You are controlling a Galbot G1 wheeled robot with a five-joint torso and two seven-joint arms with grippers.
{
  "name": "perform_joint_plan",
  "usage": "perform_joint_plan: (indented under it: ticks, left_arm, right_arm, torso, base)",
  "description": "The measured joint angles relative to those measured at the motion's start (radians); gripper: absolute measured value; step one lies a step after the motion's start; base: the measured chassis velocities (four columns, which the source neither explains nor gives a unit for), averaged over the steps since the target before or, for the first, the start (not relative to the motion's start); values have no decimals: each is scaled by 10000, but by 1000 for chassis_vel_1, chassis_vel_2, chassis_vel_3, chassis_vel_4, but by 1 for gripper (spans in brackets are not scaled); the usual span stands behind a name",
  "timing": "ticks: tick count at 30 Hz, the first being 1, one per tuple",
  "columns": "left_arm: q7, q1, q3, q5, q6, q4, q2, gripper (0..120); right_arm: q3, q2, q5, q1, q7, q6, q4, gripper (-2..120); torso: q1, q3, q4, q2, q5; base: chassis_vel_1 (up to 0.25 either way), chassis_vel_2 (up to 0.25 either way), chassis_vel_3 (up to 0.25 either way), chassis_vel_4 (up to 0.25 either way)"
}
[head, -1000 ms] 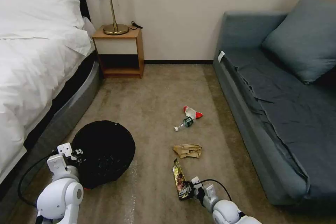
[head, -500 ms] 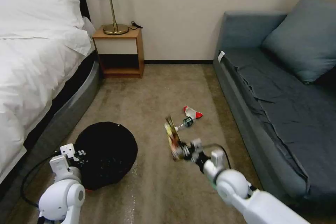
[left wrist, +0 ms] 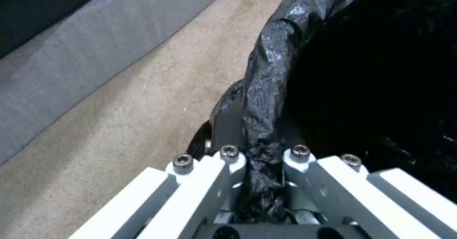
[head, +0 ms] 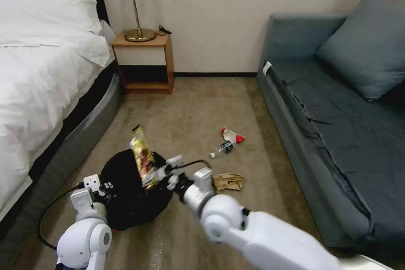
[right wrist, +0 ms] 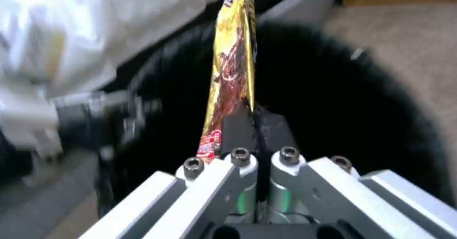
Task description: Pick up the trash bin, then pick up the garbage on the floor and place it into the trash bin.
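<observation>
While the small round trash bin with its black plastic liner (head: 130,196) is held up off the carpet beside the bed, the left gripper (left wrist: 262,160) pinches its liner at the rim. The right gripper (right wrist: 257,124), jaws pressed together, grips the gold-brown snack wrapper (head: 142,162) upright over the bin's mouth. For a clean drop, I judge the wrapper should be centred over the opening and lowered inside the rim before release.
</observation>
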Motion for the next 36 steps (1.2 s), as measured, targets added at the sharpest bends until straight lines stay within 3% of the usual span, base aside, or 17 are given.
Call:
perform_joint_plan:
  ticks: [5,19,23,24,27,31,36]
  left_arm:
    - [-1,5,-7,-1,15,-89,-50,4]
    - [2,-40,-57,-24,40,-77,-35,4]
    - [5,-72,-136,-55,21,-25,19,4]
    - [5,-72,-136,-55,21,-25,19,4]
    - [46,-98,-151,-78,-37,10,41,4]
    - [85,-103,-183,-91,-98,42,58,4]
    - [98,-110,-244,-104,-159,68,46,4]
  right_arm:
    - [-335,272,-318,71,103,-11,-492,1]
    - [16,49,-768,-103,73,-12,-213,48]
    - [2330,-629,-2178,-1115,-427,390,615,67]
    - [2330,-629,-2178,-1115,-427,390,615,67]
    - [4842,-1258,-3840,-2578,-948,857,1477,80]
    - [6709,-1773,-5259,-3946,-779,1096,2552,93]
    - [8045,-1452,-6711,-5872,-206,1489,3517,100]
  torso:
    - [0,0,0,0,0]
    - [0,0,2,0,4]
    - [0,0,1,0,5]
    - [0,0,1,0,5]
    - [0,0,-5,0,6]
    - [0,-1,-4,1,4]
    - [0,-1,-2,1,1]
  base:
    - [0,0,0,0]
    - [0,0,0,0]
    - [0,0,0,0]
    - [0,0,0,0]
    - [0,0,0,0]
    - [0,0,0,0]
    - [0,0,0,0]
